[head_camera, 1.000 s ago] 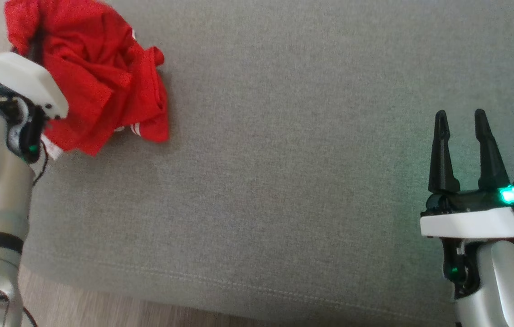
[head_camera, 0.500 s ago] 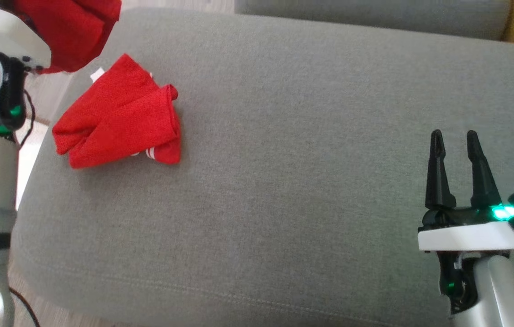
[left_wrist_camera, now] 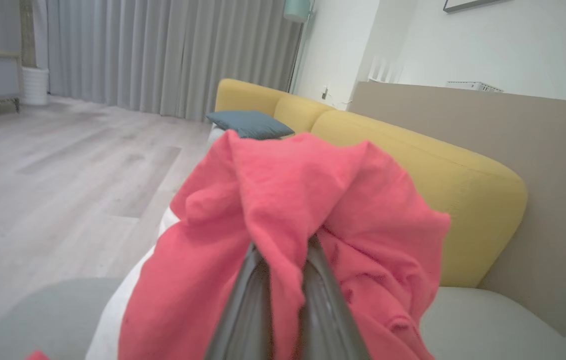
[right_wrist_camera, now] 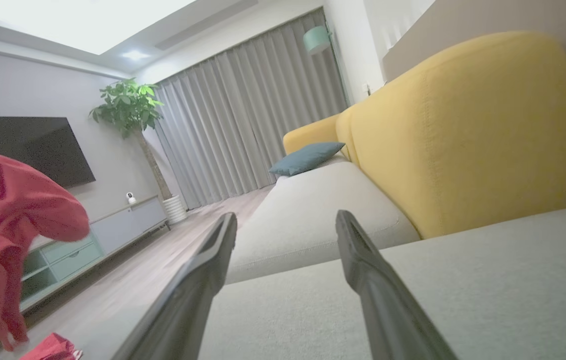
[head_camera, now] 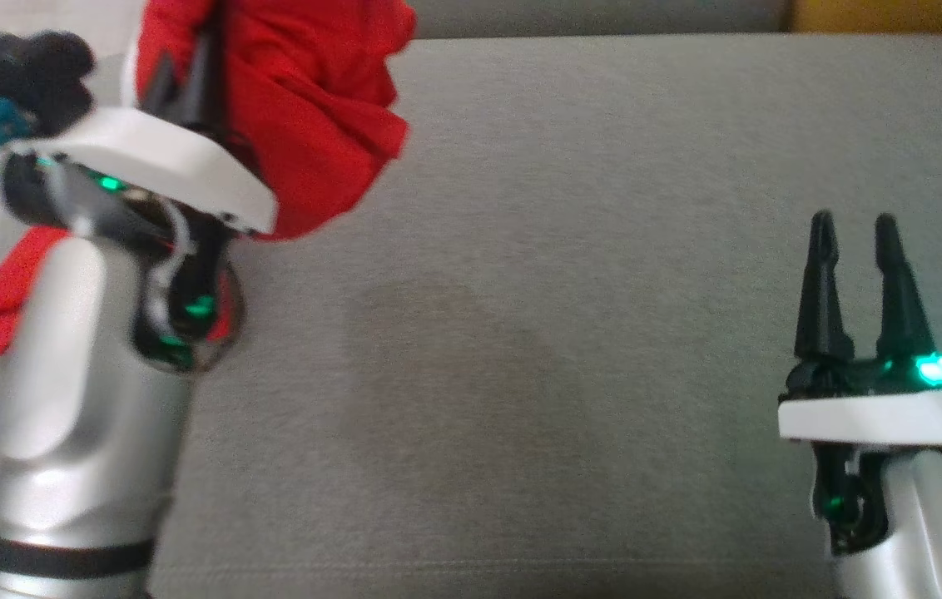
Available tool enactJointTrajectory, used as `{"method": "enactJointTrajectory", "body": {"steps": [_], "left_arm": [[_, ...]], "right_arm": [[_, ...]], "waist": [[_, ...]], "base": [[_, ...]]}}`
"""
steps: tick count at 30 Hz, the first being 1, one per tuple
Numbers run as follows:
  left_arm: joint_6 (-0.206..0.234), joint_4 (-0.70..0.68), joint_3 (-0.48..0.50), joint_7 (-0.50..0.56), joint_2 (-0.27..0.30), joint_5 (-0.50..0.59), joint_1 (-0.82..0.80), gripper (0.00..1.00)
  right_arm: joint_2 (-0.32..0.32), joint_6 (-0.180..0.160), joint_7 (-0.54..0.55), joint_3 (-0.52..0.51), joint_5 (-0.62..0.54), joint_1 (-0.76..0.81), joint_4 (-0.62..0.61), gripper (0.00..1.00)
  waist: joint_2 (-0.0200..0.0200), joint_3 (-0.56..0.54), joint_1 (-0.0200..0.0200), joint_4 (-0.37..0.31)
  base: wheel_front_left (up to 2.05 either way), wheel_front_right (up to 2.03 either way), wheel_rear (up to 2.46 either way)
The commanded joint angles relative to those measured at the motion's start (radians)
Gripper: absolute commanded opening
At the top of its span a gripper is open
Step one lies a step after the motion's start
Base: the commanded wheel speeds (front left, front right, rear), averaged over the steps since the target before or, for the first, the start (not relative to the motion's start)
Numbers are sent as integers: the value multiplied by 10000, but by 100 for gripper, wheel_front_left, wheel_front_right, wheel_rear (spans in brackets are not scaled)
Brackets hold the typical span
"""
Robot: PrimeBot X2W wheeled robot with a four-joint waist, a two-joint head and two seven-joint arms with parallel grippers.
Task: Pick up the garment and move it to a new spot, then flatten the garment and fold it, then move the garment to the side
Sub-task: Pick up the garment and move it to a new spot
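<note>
Red garment (head_camera: 313, 125): bunched and lifted clear of the grey sofa seat (head_camera: 562, 349), hanging above the seat's far left corner. One lobe of cloth droops toward the seat's middle. In the left wrist view the fabric is pinched between the two dark fingers and spills down either side of them.

Left gripper (head_camera: 188, 83): jaws together, clamped on the red garment, with the fingertips buried in the folds. Green light lit on the wrist housing.

Red cloth patch (head_camera: 13, 283): shows behind the left forearm (head_camera: 80, 391), at the seat's left edge. Cannot tell whether it joins the held bundle.

Right gripper (head_camera: 854, 229): over the seat's near right part, well apart from the garment. Jaws apart, with grey seat fabric visible through the gap. Fingers point toward the seat's far edge. Green light lit.

Surroundings, right wrist view: yellow backrest (right_wrist_camera: 463, 125) rises along the seat's far edge. A teal cushion (right_wrist_camera: 308, 155) lies on a paler seat beyond the grey seat's far edge.

Left wrist view: wood floor (left_wrist_camera: 63, 175) off the seat's left side, with grey curtains (left_wrist_camera: 163, 55) beyond it.
</note>
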Motion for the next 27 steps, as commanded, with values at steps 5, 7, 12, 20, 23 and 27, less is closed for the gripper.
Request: {"method": "enactJointTrajectory", "body": {"steps": [5,7,12,20,23,27], "left_arm": [[237,-226,-201,-136,-760,-248,-157,0],[326,104,-428,-298,-1013,-166,-181,0],[611,1787,-900,-930,-1431,10,-546,0],[782,3859,-1259,-1843,-1601,21,-1430,100],[674,4365,-1315,-2326,-1625,-136,-1729,100],[499,4691,-1319,-2941,-1637,-328,-1933,100]], "right_arm": [[-54,77,-107,122,158,-798,-639,100],[-54,77,-107,123,253,-947,-742,100],[-54,77,-107,333,483,-1292,-1020,100],[-54,77,-107,465,691,-1368,-1079,100],[-54,77,-107,351,665,-1291,-1055,100],[-54,77,-107,283,455,-1177,-936,100]], "waist": [[0,692,0,-1624],[0,883,0,-2037],[0,1508,0,-3169],[0,1847,0,-3820],[0,1751,0,-3690],[0,1435,0,-3073]], "base": [[0,0,0],[0,0,0],[0,0,0],[0,0,0],[0,0,0],[0,0,0]]}}
